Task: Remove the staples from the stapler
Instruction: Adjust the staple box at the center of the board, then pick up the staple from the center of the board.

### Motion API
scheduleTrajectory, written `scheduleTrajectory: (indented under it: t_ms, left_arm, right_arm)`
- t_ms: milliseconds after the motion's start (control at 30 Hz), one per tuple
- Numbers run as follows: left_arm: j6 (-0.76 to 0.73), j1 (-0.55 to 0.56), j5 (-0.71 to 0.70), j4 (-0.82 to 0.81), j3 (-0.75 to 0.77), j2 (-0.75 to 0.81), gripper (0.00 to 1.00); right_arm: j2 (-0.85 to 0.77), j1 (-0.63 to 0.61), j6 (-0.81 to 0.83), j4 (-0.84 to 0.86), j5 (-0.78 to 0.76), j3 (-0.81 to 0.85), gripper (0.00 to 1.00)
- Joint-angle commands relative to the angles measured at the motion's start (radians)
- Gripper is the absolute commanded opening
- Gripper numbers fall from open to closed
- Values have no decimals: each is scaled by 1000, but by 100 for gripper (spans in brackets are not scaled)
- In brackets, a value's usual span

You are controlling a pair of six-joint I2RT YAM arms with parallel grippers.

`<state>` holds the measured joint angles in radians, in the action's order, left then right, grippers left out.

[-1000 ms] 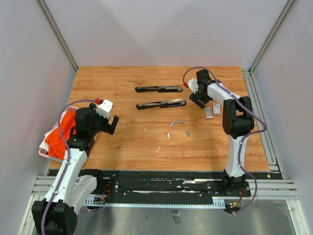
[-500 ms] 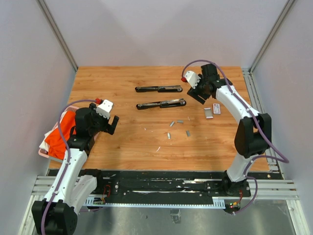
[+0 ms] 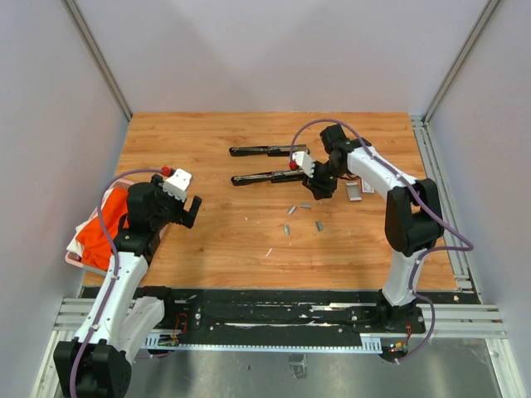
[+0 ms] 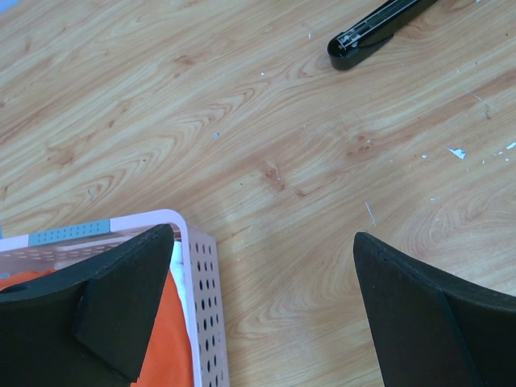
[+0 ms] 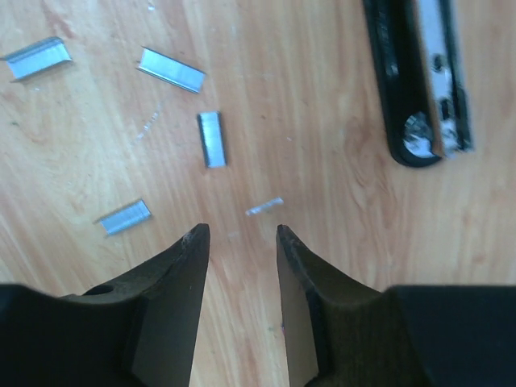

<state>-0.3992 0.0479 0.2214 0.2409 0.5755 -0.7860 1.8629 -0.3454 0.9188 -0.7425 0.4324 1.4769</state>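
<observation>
Since a second ago the right gripper had swung in from the far right side to hover over the staples. Its jaws had narrowed to a slim gap with nothing between them. Staples lay loose on the wood table, just ahead of its tips and off to its left. Nearest strip ran lengthwise away from the fingers, so the jaws would likely close across its narrow width. Short, shiny, silvery folded-metal strips. Stapler — black, opened flat, metal rail showing — sat ahead to its right. Left gripper was spread wide and empty, beside a pink perforated basket — right arm far nearer.
</observation>
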Motion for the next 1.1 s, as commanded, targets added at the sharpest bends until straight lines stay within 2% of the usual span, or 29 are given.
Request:
scheduleTrajectory:
  t_ms: [0, 200, 367, 500, 1067]
  left_arm:
    - [-1, -6, 14, -13, -9, 13, 98]
    - [-2, -6, 17, -15, -11, 6, 98]
    - [-4, -6, 11, -15, -11, 9, 98]
    - [-3, -5, 13, -16, -12, 8, 98]
    - [-4, -6, 8, -18, -12, -2, 98]
  right_arm:
    - [67, -32, 33, -108, 106, 77, 40]
    - [159, -45, 73, -187, 120, 180, 38]
    - [236, -65, 76, -195, 70, 238, 37]
    - [259, -76, 53, -166, 47, 238, 34]
    - [308, -87, 44, -167, 29, 257, 33]
